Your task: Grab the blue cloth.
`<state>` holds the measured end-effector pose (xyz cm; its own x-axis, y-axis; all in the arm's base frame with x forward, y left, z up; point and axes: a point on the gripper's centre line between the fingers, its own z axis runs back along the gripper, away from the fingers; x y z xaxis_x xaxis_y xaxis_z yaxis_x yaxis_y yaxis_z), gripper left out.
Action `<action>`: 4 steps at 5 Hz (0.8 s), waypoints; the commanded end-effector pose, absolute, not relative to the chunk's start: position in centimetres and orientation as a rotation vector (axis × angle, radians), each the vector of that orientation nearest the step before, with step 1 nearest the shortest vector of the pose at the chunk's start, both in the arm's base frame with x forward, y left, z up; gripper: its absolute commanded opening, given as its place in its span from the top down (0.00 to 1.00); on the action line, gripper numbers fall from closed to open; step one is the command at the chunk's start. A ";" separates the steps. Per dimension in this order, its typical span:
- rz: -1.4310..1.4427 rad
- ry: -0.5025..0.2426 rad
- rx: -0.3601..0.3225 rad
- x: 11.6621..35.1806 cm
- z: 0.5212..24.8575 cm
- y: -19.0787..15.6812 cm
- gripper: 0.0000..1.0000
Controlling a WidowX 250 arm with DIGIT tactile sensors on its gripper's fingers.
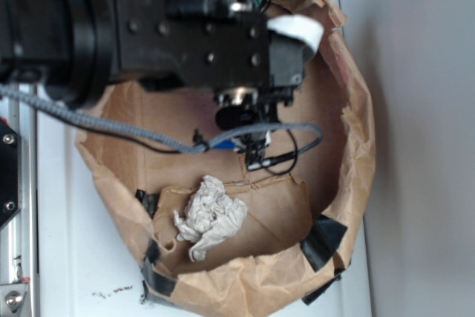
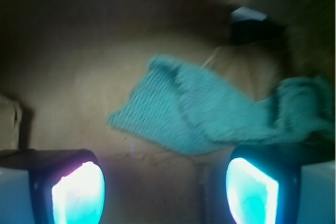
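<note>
Gripper (image 2: 165,192) spread wide, nothing between the fingers (image 2: 79,190). Blue cloth (image 2: 210,114) lies just ahead at 12 to 2 o'clock, flat on the brown paper floor (image 2: 68,77). I'd shift toward 1 o'clock, drop straight, close over the thick rumpled fold. Ignore the white wad (image 1: 211,215).

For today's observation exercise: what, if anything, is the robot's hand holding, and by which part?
Nothing. The hand is open, its fingers apart, with the blue cloth lying on the brown paper ahead of them, ungripped.
</note>
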<state>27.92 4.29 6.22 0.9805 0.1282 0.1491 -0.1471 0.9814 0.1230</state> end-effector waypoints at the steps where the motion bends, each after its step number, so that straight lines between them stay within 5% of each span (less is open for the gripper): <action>1: 0.107 -0.113 0.175 27.5 6.1 3.4 0.00; 2: 0.124 -0.099 0.186 28.8 6.3 3.9 1.00; 3: 0.083 -0.087 0.131 28.6 6.7 4.0 0.00; 4: 0.083 -0.087 0.131 28.6 6.7 4.0 0.00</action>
